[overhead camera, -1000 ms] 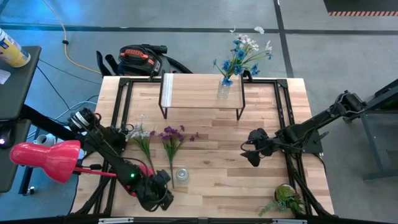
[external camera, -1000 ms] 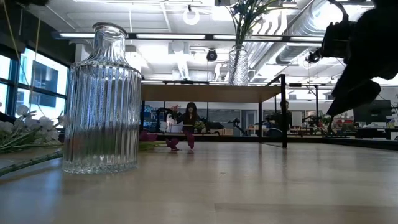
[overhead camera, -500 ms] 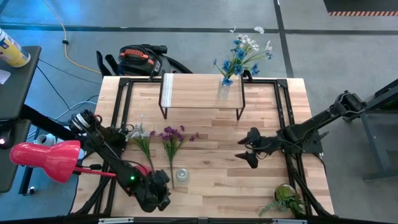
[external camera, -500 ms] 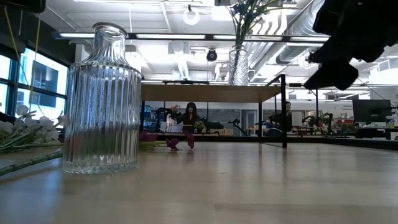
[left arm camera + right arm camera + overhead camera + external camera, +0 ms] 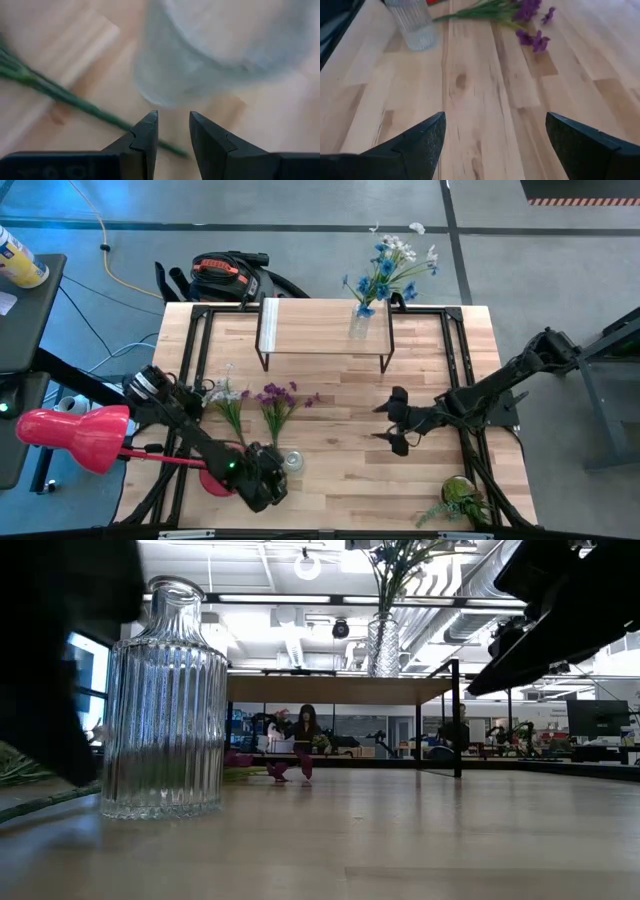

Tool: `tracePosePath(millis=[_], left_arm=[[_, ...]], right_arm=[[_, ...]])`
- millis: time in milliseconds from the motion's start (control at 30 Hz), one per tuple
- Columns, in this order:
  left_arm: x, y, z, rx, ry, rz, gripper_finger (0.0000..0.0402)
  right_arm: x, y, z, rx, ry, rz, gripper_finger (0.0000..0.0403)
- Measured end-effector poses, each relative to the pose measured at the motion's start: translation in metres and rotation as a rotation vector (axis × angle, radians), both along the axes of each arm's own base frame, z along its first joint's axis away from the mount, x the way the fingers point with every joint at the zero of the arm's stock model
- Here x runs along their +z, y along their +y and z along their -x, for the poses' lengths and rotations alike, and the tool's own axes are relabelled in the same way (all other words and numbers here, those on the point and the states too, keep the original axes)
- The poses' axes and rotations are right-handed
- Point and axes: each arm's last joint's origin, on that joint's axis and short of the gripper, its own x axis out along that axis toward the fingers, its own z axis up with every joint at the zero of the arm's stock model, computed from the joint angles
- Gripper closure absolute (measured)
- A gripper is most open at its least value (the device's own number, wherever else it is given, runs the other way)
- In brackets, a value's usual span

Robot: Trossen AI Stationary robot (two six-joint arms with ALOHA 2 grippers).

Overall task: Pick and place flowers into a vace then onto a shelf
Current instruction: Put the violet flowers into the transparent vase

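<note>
Left gripper [image 5: 268, 485] sits at lower left-centre of the high view, just beside the empty ribbed glass vase [image 5: 292, 462]; its jaws stand narrow with a slim gap and nothing between them, seen in the left wrist view [image 5: 172, 132] right in front of the vase [image 5: 220, 50], a green stem [image 5: 60, 92] lying on the wood close by. Right gripper [image 5: 392, 426] hangs right of centre in the high view, fingers spread wide and empty [image 5: 492, 142], over bare table [image 5: 340, 400], well apart from the vase. Purple flowers [image 5: 277, 402] lie flat on the table left of centre, stems pointing toward the vase; pale white flowers [image 5: 226, 399] lie just to their left. Blue and white flowers [image 5: 388, 265] stand in a second vase [image 5: 359, 325] on the shelf [image 5: 310, 330] at upper centre. Potted plant [image 5: 460, 495] at lower right. Low view: ribbed vase [image 5: 165, 700] large at left, shelf [image 5: 330, 690] behind at centre.
</note>
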Motion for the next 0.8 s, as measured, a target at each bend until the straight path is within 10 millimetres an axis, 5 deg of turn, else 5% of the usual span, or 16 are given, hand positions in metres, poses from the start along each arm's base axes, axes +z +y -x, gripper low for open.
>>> tracePosePath(millis=[567, 800], left_arm=[[-0.004, 0.07, -0.055, 0.237, -0.032, 0.003, 0.0257], [-0.006, 0.065, -0.054, 0.107, 0.086, 0.148, 0.0257]], right_arm=[[-0.003, -0.014, -0.009, 0.021, 0.002, 0.172, 0.0071], [-0.003, -0.033, -0.014, -0.145, -0.004, 0.078, 0.0071]])
